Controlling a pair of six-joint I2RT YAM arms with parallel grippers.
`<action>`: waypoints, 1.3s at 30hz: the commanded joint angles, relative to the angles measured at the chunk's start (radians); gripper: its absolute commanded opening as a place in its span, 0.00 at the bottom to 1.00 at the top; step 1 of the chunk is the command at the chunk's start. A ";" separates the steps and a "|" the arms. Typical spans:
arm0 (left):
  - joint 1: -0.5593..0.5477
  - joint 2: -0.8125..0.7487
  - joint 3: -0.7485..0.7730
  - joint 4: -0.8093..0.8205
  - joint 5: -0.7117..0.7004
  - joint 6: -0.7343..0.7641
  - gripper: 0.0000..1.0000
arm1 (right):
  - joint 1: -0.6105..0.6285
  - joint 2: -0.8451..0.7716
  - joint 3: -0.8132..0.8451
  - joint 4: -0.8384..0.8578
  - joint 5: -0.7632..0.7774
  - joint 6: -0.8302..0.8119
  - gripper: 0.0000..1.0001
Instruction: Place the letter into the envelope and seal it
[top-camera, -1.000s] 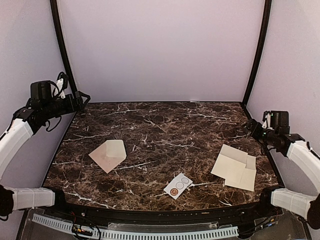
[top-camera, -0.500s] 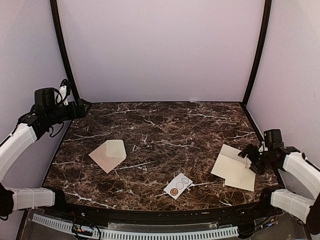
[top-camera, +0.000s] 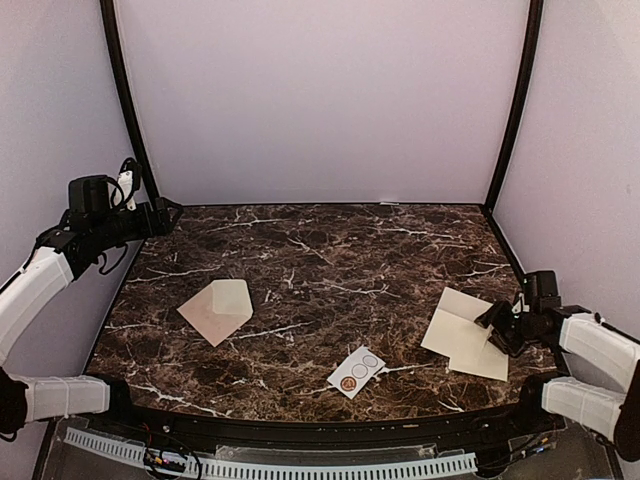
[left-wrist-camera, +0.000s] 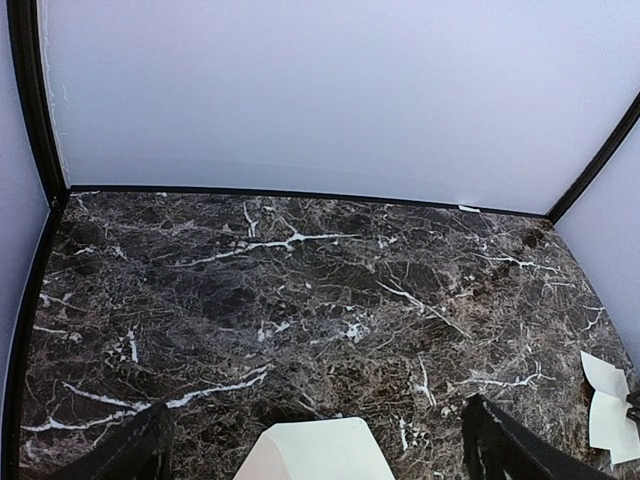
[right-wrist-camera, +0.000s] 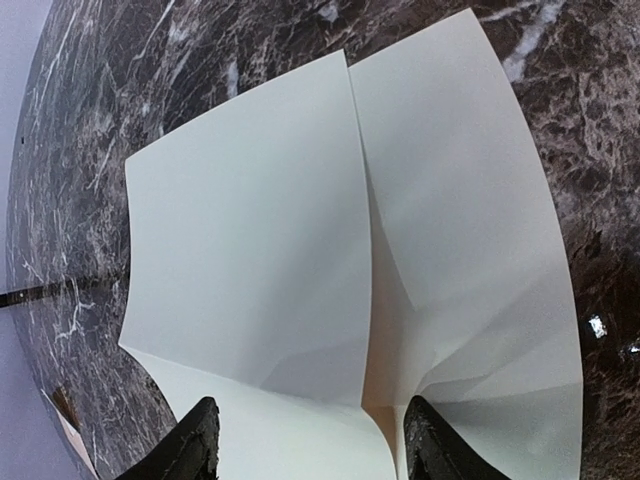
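The cream creased letter (top-camera: 463, 334) lies half unfolded at the right of the marble table (top-camera: 320, 260). In the right wrist view it (right-wrist-camera: 250, 220) fills the frame, its folds lifted. My right gripper (top-camera: 497, 327) is low at the letter's right edge, open, its jaws (right-wrist-camera: 310, 405) standing either side of the raised centre fold. The pinkish-tan envelope (top-camera: 217, 308) lies at the left, flap open; its top shows in the left wrist view (left-wrist-camera: 315, 455). My left gripper (top-camera: 166, 212) is open and empty, high at the back left corner, far from the envelope.
A small white card printed with circles (top-camera: 356, 371) lies near the front edge, between envelope and letter. Black frame posts (top-camera: 120, 90) stand at the back corners against pale walls. The letter's corner shows at the right of the left wrist view (left-wrist-camera: 605, 400).
My right gripper has come down from the right edge onto the letter's right side and settled a little lower. My left arm dropped slightly, then stayed still.
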 joint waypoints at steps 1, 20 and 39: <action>0.003 -0.018 -0.010 0.018 0.008 0.010 0.99 | -0.002 -0.023 -0.026 0.087 0.004 -0.001 0.59; 0.002 -0.004 -0.010 0.015 0.012 0.009 0.99 | -0.006 -0.016 -0.066 0.246 0.038 -0.039 0.47; 0.003 0.016 -0.007 0.009 0.021 0.008 0.99 | -0.012 0.075 -0.141 0.440 -0.023 0.006 0.29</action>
